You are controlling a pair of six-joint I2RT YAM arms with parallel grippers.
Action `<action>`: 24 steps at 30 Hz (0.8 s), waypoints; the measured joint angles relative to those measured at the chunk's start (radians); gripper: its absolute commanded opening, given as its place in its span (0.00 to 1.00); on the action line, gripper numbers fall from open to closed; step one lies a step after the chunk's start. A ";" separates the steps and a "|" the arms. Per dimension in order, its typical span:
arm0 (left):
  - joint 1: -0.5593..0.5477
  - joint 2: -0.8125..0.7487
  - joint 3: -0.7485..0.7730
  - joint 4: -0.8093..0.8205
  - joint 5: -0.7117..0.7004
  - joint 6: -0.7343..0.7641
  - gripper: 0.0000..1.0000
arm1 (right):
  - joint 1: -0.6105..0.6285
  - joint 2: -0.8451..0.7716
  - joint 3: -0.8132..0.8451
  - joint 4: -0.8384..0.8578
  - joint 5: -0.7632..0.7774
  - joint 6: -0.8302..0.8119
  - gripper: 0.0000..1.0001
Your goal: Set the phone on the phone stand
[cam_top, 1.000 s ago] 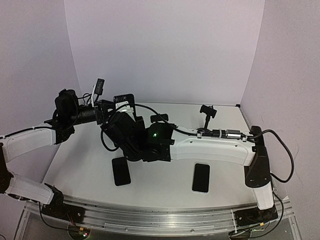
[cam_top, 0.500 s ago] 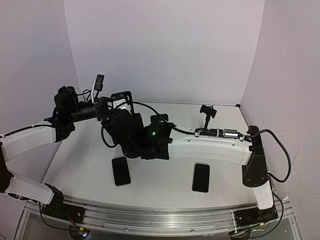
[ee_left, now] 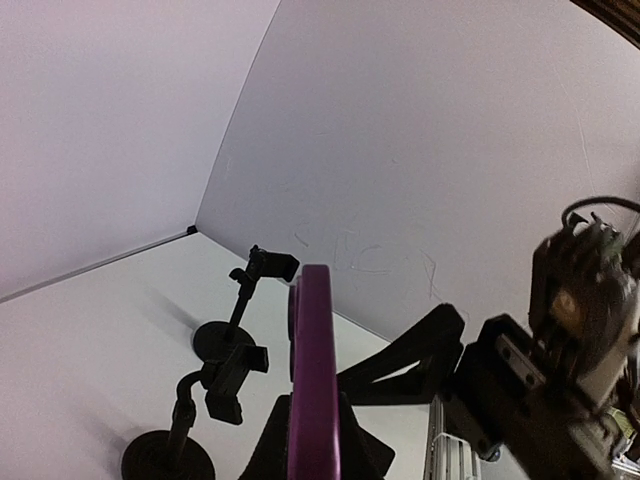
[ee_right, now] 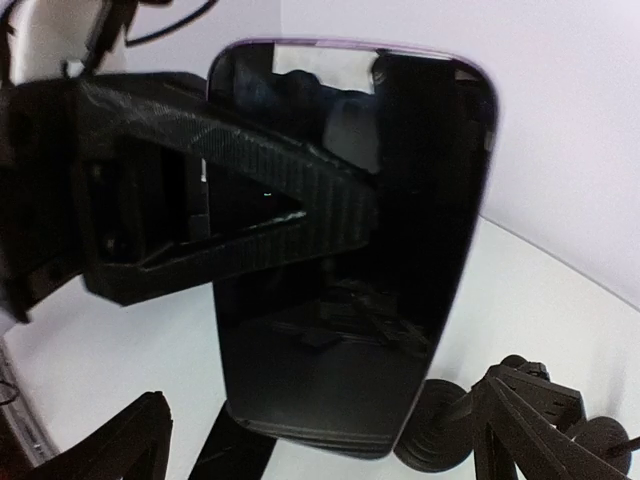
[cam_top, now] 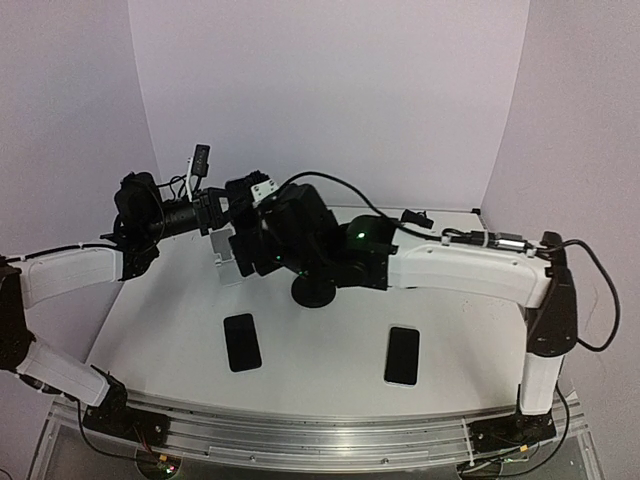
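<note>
Airspace over mid-left of table (cam_top: 150, 310) crowded: left arm (cam_top: 70, 275) and right arm (cam_top: 460, 275) hung close together, held phone (ee_right: 330, 330) between them. Near stand (cam_top: 313, 292) stood just below right wrist, far stand (cam_top: 412, 216) behind right forearm. Left flat phone (cam_top: 241, 341) and right flat phone (cam_top: 402, 354) lay well apart on front strip, bare lane between. Right rear corner lay open.

Surface (cam_top: 160, 310): white, matte, running back to the walls.
Backdrop (cam_top: 330, 90): pale lavender panels on three sides, meeting in two upright corners.
Rail (cam_top: 300, 440): slotted aluminium, along the near edge of the surface.
Left dark phone (cam_top: 242, 341): lying flat, near-left on the surface.
Right dark phone (cam_top: 402, 355): lying flat, near-right, well apart from the other one.
</note>
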 measured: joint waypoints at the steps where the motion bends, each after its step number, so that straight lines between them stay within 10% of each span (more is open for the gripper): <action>1: 0.000 0.016 0.006 0.025 0.003 -0.006 0.00 | -0.014 -0.048 -0.043 0.006 -0.032 0.007 0.98; 11: -0.022 0.189 0.147 0.207 0.006 -0.014 0.00 | -0.220 -0.502 -0.472 0.033 -0.115 0.211 0.62; 24: -0.103 0.345 0.281 0.281 -0.089 -0.023 0.00 | -0.254 -0.328 -0.594 0.191 -0.096 0.145 0.45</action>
